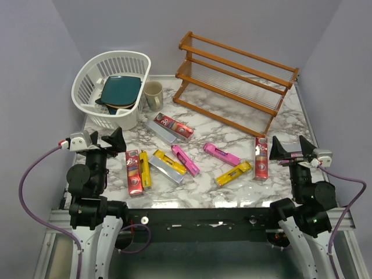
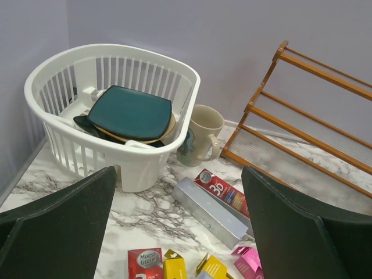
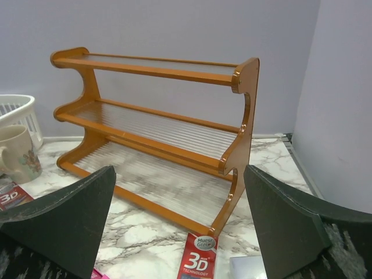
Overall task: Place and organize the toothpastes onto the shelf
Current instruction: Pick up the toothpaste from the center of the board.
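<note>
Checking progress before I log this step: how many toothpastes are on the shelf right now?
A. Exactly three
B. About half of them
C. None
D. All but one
C: every tier of the shelf is bare, and the toothpastes all lie scattered on the table in front of it.

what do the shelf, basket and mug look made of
Shelf: seemingly varnished reddish-brown wood, glossy frame; tiers look like clear ribbed sheets. Basket: likely white moulded plastic, slatted walls. Mug: probably glazed ceramic, beige, smooth sheen.
</note>
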Controlling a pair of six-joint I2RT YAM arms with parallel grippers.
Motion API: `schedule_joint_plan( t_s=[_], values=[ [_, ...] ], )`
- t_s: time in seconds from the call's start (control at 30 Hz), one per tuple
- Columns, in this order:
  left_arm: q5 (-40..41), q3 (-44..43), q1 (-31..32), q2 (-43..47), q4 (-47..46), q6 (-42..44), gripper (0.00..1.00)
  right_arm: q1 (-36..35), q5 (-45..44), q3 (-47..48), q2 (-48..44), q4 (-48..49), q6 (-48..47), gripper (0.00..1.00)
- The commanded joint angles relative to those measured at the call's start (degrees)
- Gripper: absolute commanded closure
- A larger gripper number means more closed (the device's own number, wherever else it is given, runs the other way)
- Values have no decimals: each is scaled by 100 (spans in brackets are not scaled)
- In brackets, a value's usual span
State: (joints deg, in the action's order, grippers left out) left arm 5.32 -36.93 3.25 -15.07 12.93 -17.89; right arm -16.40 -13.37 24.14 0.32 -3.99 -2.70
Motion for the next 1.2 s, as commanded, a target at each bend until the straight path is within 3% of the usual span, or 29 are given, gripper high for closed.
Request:
schedule_joint_plan(
  t_s=[0.0,0.47,0.87,1.07,1.17],
  values=[
    [-224,-104,-70,-101,-115,-57,1,23,53,38,-1570,-22,-64,0],
    [-75,-271,-87,-804,174,-627,1,14,62,143,-1579,-172,252,0],
    [83,-790,-78,-1779,1659,-1524,1,-82,97,249,-1579,-366,516,0],
    [-171,-737,0,-2737,2275,-1569,1,-153,9,311,-1579,-506,534,0],
    [-15,-763,508,-3352,2451,-1629,1,-153,-8,311,-1587,-506,551,0]
  ],
)
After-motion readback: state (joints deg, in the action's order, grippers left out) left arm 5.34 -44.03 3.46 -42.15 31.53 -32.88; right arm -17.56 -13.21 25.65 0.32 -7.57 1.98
